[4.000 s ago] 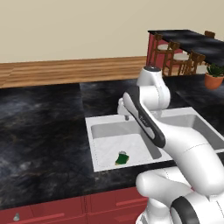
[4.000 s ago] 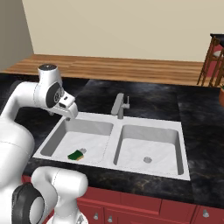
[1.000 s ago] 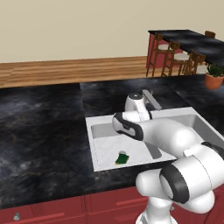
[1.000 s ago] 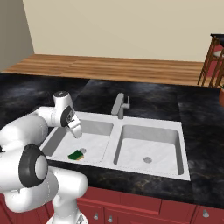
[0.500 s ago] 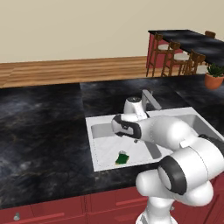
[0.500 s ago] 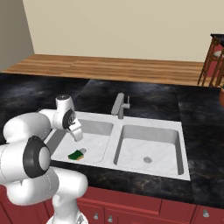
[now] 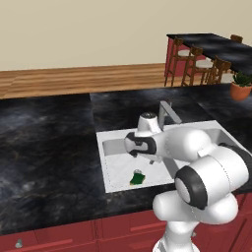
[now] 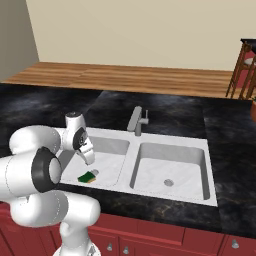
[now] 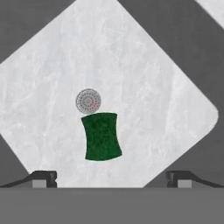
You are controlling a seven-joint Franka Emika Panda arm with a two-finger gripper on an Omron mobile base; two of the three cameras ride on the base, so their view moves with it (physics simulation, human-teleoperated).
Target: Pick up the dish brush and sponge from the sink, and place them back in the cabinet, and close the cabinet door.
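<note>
Surroundings: kitchen counter and dining corner.
Black marble countertop (image 7: 49,147); wooden floor (image 7: 74,81) beyond; red drawers with small knobs (image 8: 200,240) below; dark wooden bar stools (image 7: 197,66); potted green plant (image 7: 241,84) at far right.

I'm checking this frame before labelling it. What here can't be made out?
- Dish brush: I cannot pick it out in the sink; the arm covers part of the left basin in both base views.
- Gripper: the hand view's bottom edge cuts off all but the fingertips.
- Sponge: whether it touches the drain is unclear in the hand view.
</note>
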